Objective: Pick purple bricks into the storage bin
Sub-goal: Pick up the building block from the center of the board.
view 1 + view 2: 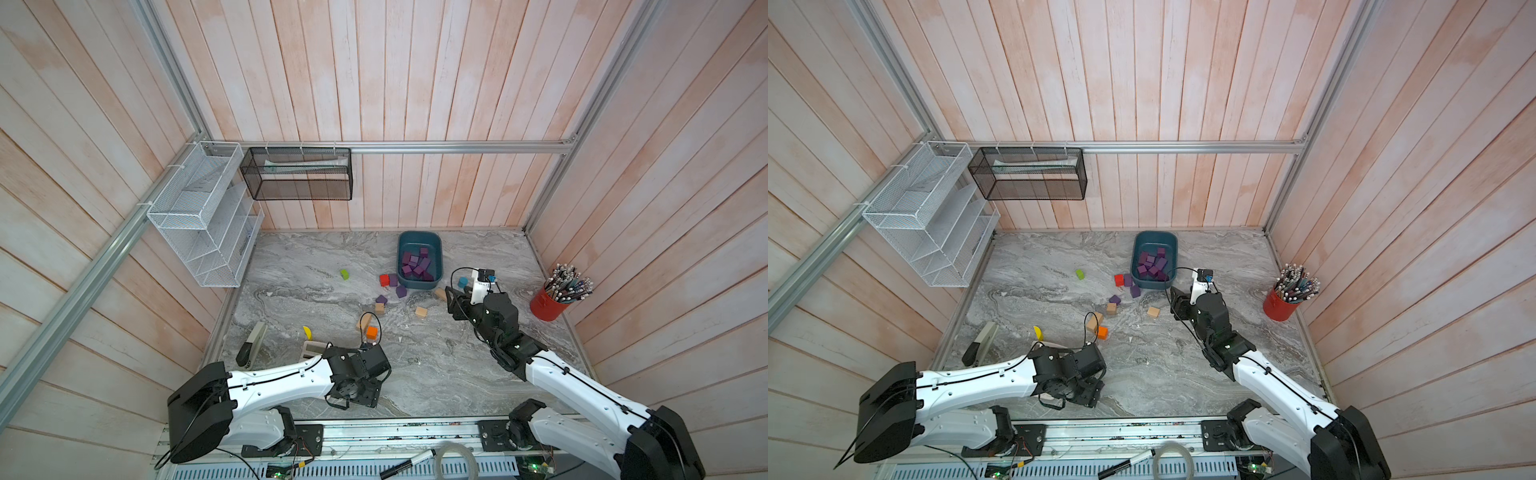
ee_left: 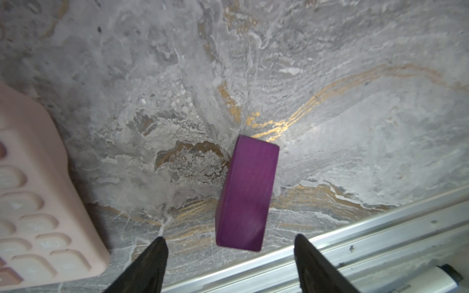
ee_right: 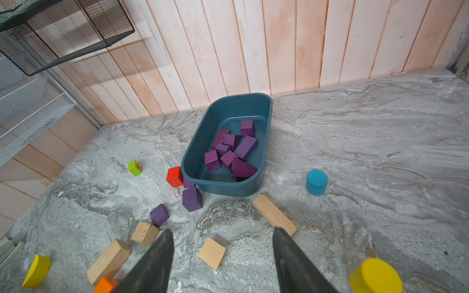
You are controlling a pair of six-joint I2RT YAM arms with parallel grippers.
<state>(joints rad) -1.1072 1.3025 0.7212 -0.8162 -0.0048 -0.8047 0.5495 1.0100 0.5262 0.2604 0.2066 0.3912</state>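
left gripper (image 2: 229,256): jaws spread, nothing between them, near the desk's front edge
right gripper (image 3: 223,253): jaws apart, empty

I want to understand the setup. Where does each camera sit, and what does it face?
Top views: high overhead, looking down at table, both arms and bin.
Left wrist: on left arm, facing down at a purple brick; left gripper open.
Right wrist: on right arm, facing bin; right gripper open.
Shared: bin in the top and right wrist views.

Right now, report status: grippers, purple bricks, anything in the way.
Left gripper open over a purple bar. Right gripper open, empty. Storage bin part filled; four purple bricks outside. Pink keypad beside the bar.
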